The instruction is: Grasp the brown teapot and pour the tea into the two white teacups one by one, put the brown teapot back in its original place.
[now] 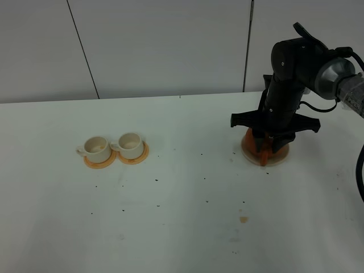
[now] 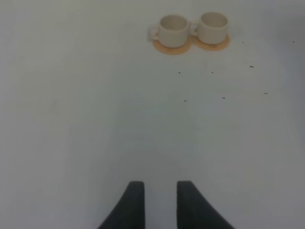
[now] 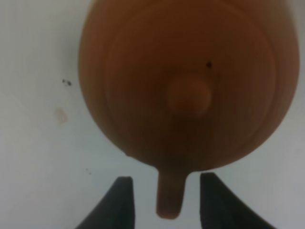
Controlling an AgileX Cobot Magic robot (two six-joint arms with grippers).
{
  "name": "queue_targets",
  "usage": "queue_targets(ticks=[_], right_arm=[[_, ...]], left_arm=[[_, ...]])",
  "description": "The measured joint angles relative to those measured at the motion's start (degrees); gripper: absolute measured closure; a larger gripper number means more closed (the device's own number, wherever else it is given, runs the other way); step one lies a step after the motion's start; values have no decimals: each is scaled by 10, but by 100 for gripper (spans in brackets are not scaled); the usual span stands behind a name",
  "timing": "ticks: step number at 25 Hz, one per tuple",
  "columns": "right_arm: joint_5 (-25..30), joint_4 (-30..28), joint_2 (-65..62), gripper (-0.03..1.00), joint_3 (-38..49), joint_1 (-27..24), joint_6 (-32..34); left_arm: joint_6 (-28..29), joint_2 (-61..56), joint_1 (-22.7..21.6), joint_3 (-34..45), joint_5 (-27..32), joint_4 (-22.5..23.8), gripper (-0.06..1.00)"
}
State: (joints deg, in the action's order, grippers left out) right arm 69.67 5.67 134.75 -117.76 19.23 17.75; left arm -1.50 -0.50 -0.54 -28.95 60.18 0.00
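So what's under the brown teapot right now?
A pale round saucer: its rim shows around the brown teapot in the high view. The saucer's middle is covered by the teapot, and the right gripper above hides most of both.

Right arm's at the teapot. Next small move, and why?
Probably close the right gripper on the handle. In the right wrist view its fingers stand open either side of the teapot's handle, with a gap on each side, so nothing is gripped yet. The teapot appears to sit on its saucer, not lifted.
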Motion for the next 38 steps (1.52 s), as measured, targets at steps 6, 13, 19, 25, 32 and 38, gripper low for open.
queue_targets(ticks=[6,13,19,25,32,38], right_arm=[[0,2,1,64,0,0,1],[0,17,8,64,21,0,3],[1,17,12,65,28,0,3],[0,17,12,66,28,0,3],[0,18,12,66,13,0,3],[2,23,11,66,-12,0,10]], left_arm=[[0,0,0,0,0,0,71],[0,0,0,0,0,0,71],[0,0,0,0,0,0,70],[0,0,0,0,0,0,70],[0,0,0,0,0,0,70],[0,0,0,0,0,0,70]])
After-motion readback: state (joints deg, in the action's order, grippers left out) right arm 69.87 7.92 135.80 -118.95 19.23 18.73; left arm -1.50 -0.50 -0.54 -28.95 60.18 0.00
